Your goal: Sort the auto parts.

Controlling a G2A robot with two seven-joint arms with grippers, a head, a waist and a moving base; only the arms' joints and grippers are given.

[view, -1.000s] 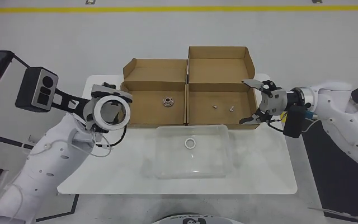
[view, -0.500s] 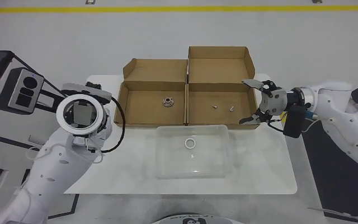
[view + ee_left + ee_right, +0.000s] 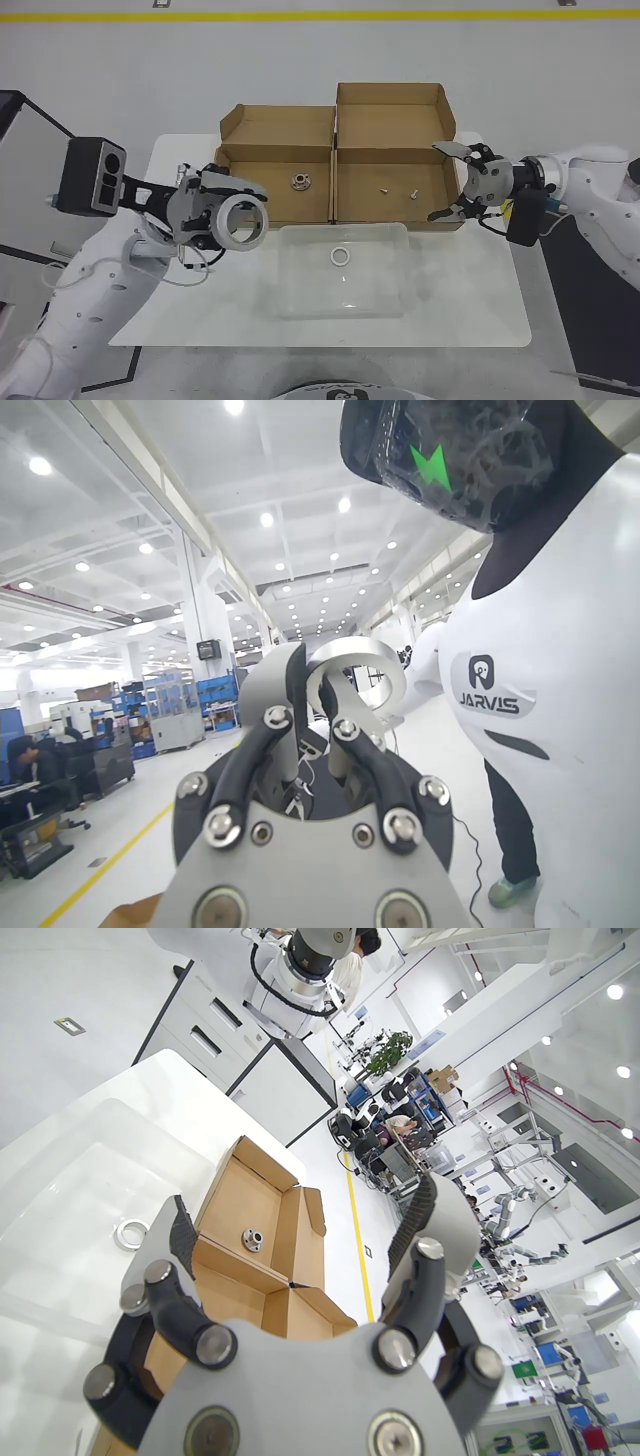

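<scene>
Left arm swung out past table edge [image 3: 150, 290], then back inward. My left gripper [image 3: 212, 212], clamped on large metal ring [image 3: 258, 232], now over table near clear tray [image 3: 283, 270] corner, ring tilted.

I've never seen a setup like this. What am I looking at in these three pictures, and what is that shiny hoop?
This is a two-armed robot working at a white table. One picture looks down from a camera above its arms. The other two come from cameras on its wrists, so each shows its own gripper close up. The left gripper is clamped on the hoop, a large metal ring. The right gripper is open and empty. On the table, the left cardboard box holds a flanged metal part, the right cardboard box holds two small screws, and the clear tray holds a small ring.
</scene>
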